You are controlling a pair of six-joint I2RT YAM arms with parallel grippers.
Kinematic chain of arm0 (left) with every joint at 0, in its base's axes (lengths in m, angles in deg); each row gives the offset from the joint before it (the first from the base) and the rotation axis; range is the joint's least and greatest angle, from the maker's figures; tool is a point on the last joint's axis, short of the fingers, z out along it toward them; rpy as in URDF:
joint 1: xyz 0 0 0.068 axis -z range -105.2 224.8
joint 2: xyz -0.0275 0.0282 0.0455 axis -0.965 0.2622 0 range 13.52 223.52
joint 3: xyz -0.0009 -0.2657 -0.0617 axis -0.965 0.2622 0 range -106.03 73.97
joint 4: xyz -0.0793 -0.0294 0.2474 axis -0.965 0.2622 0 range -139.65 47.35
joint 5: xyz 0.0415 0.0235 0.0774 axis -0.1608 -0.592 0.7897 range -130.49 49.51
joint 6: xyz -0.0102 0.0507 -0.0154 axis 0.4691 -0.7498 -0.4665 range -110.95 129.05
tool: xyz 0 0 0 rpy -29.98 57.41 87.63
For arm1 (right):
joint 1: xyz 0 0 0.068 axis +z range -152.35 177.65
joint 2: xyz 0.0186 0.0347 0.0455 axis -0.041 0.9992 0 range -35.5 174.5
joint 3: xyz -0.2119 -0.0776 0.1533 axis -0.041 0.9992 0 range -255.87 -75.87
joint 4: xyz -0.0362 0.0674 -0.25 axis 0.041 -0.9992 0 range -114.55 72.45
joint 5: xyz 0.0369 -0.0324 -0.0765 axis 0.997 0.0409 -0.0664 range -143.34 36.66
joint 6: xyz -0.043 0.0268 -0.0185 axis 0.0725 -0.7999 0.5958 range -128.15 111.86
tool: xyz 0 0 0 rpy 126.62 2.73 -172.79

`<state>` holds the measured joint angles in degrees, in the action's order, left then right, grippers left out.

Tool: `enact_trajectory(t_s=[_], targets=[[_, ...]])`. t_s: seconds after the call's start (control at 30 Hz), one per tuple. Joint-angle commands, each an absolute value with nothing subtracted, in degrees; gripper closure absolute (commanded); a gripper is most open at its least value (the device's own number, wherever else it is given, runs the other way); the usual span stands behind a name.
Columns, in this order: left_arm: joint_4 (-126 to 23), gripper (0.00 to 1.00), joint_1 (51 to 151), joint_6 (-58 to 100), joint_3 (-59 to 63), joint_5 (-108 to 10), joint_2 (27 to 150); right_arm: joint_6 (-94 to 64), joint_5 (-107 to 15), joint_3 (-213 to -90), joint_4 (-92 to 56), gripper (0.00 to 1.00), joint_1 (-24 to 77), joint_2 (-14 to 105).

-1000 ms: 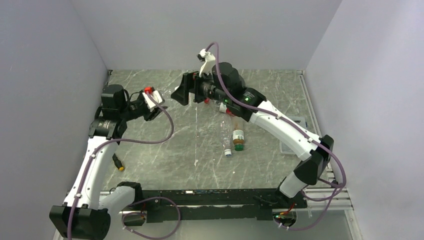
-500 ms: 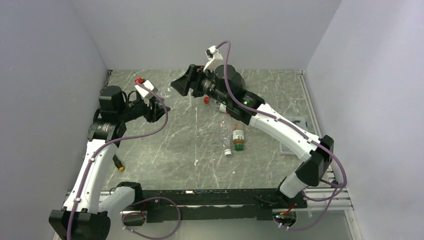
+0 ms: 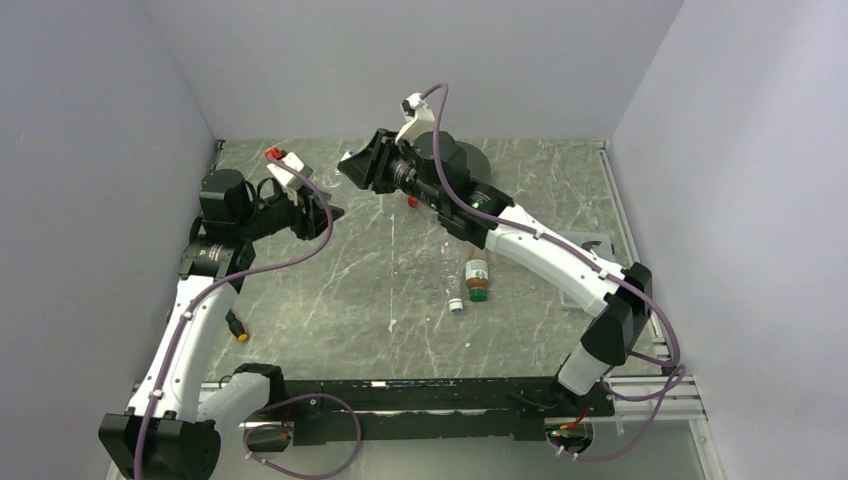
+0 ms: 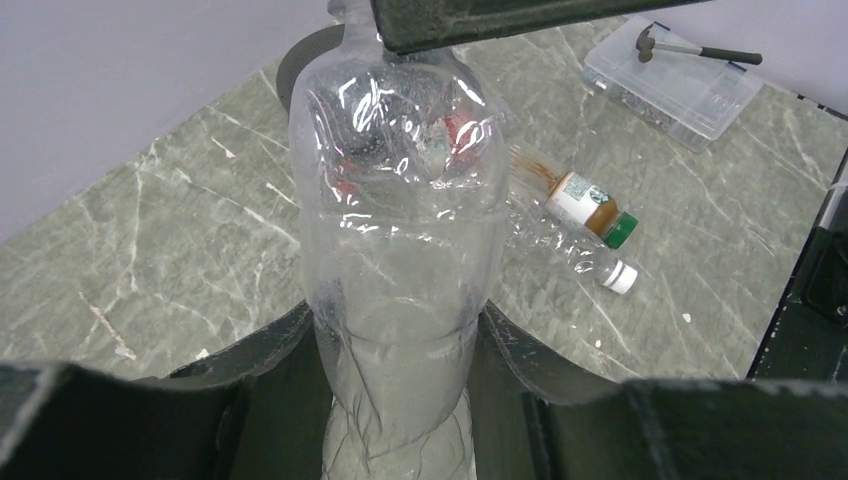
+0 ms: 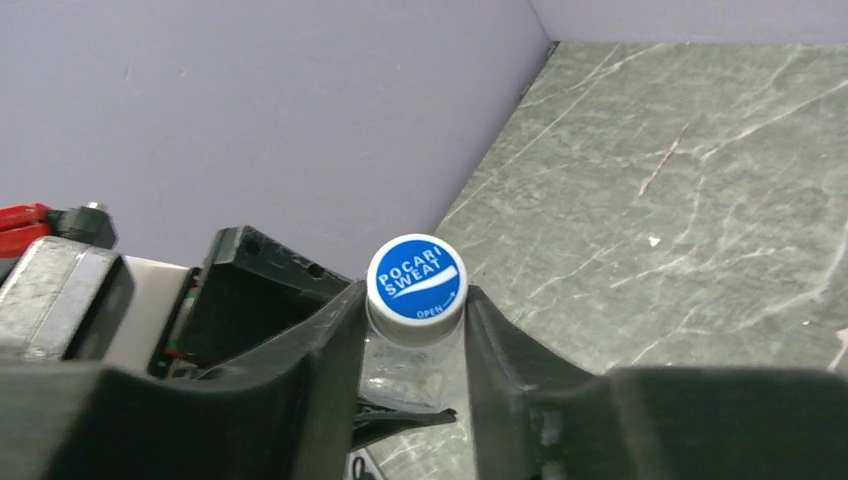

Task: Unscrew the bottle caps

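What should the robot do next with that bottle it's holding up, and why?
Probably twist the right claw to turn the blue cap: it seems closed on that cap, while the left claw grips the clear bottle by its body.

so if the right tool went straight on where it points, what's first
The blue cap, sitting between the fingers of the right tool; pushing on would drive it down the clear bottle toward the left tool, though depth is unclear.

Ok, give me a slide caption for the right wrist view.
Right claw grips the blue-and-white Pocari Sweat cap of a clear bottle above the grey marbled table.
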<state>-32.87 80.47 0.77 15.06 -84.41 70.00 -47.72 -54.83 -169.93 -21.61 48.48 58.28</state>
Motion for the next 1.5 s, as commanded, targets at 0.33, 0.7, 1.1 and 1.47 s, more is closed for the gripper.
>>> enact_trajectory(t_s=[0.33,0.7,1.1,1.47], targets=[[-35.4,0.01,81.5,5.2,16.2,-92.0,67.9,-43.5,-57.4,-170.5,-15.5,0.94,50.2,57.3],[-32.0,0.01,81.5,8.7,10.6,-108.5,70.7,-33.2,-54.8,-157.3,-7.1,0.94,53.1,48.3],[-17.1,0.00,81.5,3.2,8.0,-118.6,71.7,-34.1,-43.4,-153.0,-1.0,0.97,53.0,43.6],[-16.7,0.01,81.5,5.4,8.9,-123.1,71.3,-35.7,-39.7,-150.8,4.3,1.00,53.1,41.9]])
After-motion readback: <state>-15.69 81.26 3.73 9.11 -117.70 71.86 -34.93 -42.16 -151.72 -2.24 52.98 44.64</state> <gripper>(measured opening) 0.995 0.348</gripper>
